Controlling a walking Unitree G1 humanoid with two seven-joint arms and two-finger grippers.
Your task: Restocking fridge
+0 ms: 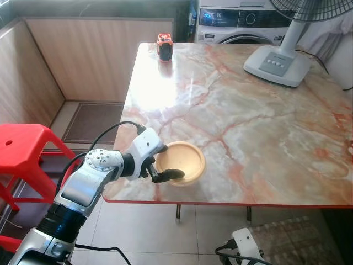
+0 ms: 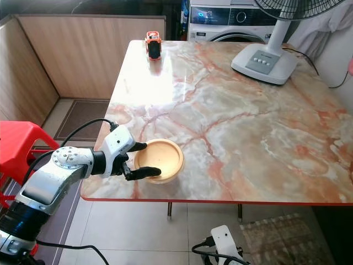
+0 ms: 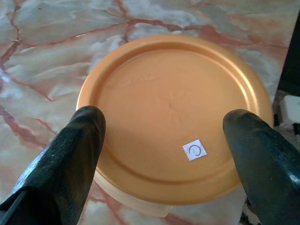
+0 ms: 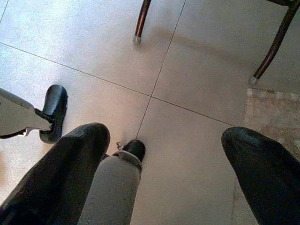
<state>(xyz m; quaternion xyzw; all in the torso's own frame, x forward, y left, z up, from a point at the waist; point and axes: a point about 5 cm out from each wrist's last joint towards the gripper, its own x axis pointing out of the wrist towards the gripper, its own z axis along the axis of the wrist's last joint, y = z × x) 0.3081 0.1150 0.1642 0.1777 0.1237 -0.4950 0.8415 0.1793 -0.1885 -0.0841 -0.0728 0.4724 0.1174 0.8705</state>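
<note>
A round orange lidded container [image 1: 185,157] sits on the marble table [image 1: 248,110] near its front left edge. My left gripper [image 1: 168,162] is open, with one black finger on each side of the container, and I cannot tell whether they touch it. In the left wrist view the container's lid [image 3: 173,117] carries a small white sticker and lies between the two fingers [image 3: 75,154]. My right gripper [image 4: 164,140] hangs open over the tiled floor beside the table legs.
A white fan base [image 1: 277,63] stands at the table's far right. A small orange object [image 1: 164,46] lies at the far left edge. A red stool [image 1: 22,149] is on my left. A washing machine [image 1: 237,25] stands behind the table.
</note>
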